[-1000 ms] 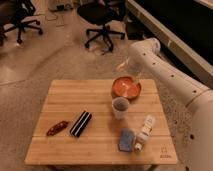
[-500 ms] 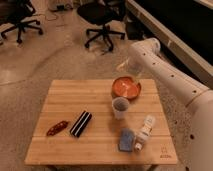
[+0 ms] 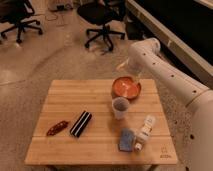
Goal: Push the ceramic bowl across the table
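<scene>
The ceramic bowl (image 3: 126,88), orange-red inside with a darker brown rim, sits near the far right edge of the light wooden table (image 3: 70,97). My white arm reaches in from the right and bends down toward the bowl's far right side. My gripper (image 3: 136,79) is well above the bowl's rim. A small white cup (image 3: 119,107) stands just in front of the bowl.
A black rectangular case (image 3: 80,123) and a reddish-brown snack bag (image 3: 57,128) lie front left. A blue sponge (image 3: 127,139) and a white bottle (image 3: 144,130) lie front right. Office chairs (image 3: 102,17) stand on the floor behind. A dark logo (image 3: 165,154) marks the front right corner.
</scene>
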Controlling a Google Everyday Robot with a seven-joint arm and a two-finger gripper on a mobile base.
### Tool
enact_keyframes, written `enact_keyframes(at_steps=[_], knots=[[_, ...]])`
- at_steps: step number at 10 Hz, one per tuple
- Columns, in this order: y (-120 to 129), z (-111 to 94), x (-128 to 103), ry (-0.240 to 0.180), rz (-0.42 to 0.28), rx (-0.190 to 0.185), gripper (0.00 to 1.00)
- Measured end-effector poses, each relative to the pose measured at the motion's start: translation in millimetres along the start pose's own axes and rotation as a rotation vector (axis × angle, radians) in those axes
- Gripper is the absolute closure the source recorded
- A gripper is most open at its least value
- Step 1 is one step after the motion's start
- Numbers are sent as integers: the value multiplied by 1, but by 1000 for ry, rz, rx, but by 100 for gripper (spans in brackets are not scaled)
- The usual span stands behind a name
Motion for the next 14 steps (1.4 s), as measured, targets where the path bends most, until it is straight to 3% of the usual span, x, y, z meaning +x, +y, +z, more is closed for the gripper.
enact_keyframes(at_steps=[8, 9, 14], knots=[[0, 0, 0, 1, 0, -1, 20], [1, 6, 2, -2, 0, -8, 20], [15, 71, 22, 8, 1, -94, 20]])
